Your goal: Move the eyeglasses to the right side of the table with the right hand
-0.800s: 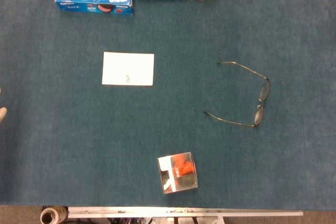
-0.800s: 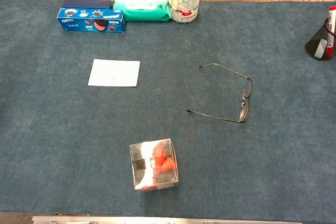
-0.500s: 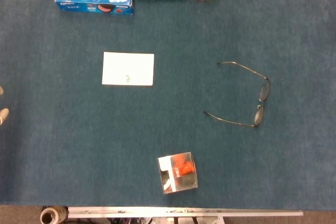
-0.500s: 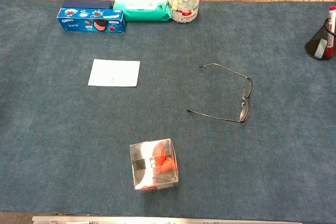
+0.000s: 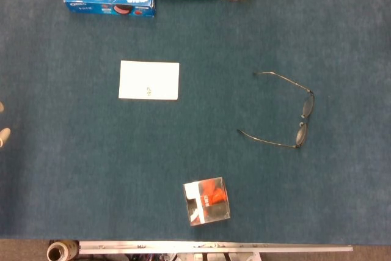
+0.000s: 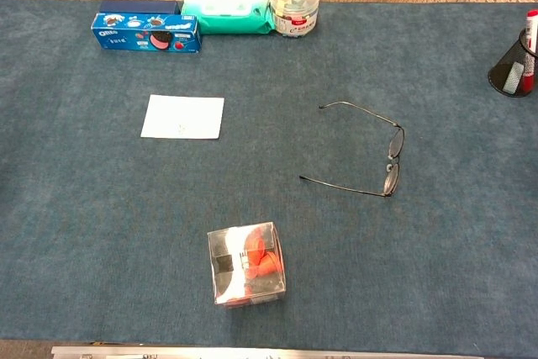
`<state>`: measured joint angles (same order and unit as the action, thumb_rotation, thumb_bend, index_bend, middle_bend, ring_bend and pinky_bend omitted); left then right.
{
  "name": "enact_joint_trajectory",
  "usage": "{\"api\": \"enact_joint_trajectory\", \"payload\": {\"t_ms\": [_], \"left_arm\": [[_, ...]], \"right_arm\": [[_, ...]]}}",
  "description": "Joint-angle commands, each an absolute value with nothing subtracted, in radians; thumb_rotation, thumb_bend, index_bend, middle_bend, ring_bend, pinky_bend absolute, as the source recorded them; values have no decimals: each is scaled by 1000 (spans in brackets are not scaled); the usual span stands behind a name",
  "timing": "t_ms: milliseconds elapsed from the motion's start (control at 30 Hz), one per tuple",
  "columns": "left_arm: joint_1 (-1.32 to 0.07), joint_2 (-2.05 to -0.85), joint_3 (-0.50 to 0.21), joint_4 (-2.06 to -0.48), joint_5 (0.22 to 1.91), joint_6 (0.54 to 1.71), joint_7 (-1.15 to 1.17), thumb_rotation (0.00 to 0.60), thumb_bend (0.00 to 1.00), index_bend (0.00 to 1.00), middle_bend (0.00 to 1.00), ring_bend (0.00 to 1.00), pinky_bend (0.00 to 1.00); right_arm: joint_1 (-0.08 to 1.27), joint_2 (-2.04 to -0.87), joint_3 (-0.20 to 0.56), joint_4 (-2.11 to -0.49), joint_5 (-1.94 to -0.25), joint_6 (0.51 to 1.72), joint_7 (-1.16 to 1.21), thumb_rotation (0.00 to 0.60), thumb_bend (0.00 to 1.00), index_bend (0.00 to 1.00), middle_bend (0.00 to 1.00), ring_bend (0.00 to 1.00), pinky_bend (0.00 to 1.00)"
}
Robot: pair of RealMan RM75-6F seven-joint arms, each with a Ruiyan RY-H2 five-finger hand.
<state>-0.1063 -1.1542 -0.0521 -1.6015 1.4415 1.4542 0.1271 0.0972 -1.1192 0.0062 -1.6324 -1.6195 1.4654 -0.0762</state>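
Status: nothing of the task is done, as far as these views show. The eyeglasses [image 5: 287, 111] lie on the table [image 6: 471, 233], temples unfolded and pointing left, lenses toward the right, a little right of centre. Nothing touches them.

Your right hand is not in either view, so you have no grip and I cannot tell how its fingers stand. Of the left hand [image 5: 3, 134] only pale fingertips show at the far left edge of the head view, well apart from the glasses; whether they are spread or curled I cannot tell.

Also on the table: a white card [image 5: 149, 80] left of centre, a clear box with something red inside [image 5: 207, 201] near the front edge, a blue cookie box [image 6: 148, 32], a green wipes pack [image 6: 227, 13] and a round tub [image 6: 295, 6] along the far edge, and a mesh pen cup [image 6: 515, 65] at far right.

Left to do, by my judgement: bring the right hand in, take the thin frame without bending it, carry it rightward, set it down. There is open cloth to the right of the glasses.
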Motion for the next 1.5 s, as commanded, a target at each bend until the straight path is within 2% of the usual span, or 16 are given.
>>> {"api": "enact_joint_trajectory", "payload": {"t_ms": [33,67,167,467,567,667,767,800,900,1067,1133,1267,1500], "left_arm": [[-105,-1152,-52,-1604,1440,1456,125,600,133,490,381,246,465],[-104,-1152,-53,-1604,1439,1457,125,600,133,490,381,246,465],[-102,-1151,-54,-1605,1437,1459,125,600,133,490,381,246,465],[-98,-1150,-54,-1607,1431,1464,134,600,133,490,381,246,465],[-95,-1148,-55,-1609,1431,1469,132,600,133,490,381,246,465],[-91,-1146,-55,-1610,1430,1474,128,600,133,490,381,246,465],[-88,-1142,-55,-1611,1429,1478,123,600,133,490,381,246,465],[-87,-1141,-56,-1612,1429,1479,123,600,133,490,381,246,465],[-84,-1140,-56,-1614,1431,1483,123,600,133,490,381,246,465],[-84,-1140,-55,-1615,1433,1483,124,600,133,490,381,246,465],[-85,-1140,-55,-1614,1431,1480,125,600,133,490,381,246,465],[-85,-1140,-56,-1614,1429,1479,125,600,133,490,381,246,465],[-84,-1139,-57,-1615,1430,1479,123,600,133,490,381,246,465]], "right_arm": [[119,-1082,-5,-1667,-1639,1434,-84,600,230,617,571,458,584],[130,-1070,-4,-1679,-1646,1421,-87,600,261,617,568,452,579],[165,-1039,-3,-1704,-1660,1373,-94,600,452,617,555,434,558],[288,-987,-12,-1748,-1662,1155,-171,600,851,547,486,369,516],[318,-982,-16,-1759,-1655,1099,-192,600,947,509,446,330,476],[336,-988,-18,-1763,-1651,1072,-197,600,974,483,418,302,454],[341,-999,-19,-1756,-1646,1072,-188,600,929,457,396,279,439],[342,-1001,-19,-1754,-1645,1073,-186,600,881,438,384,268,431],[344,-1006,-22,-1750,-1647,1078,-183,600,674,361,343,235,407],[354,-1006,-29,-1754,-1658,1076,-187,600,245,206,236,152,332],[357,-1005,-30,-1756,-1661,1075,-186,600,115,163,204,126,313],[361,-1005,-33,-1758,-1665,1078,-184,600,12,131,180,108,297],[368,-1017,-43,-1747,-1662,1068,-181,600,0,97,155,87,282]]}}
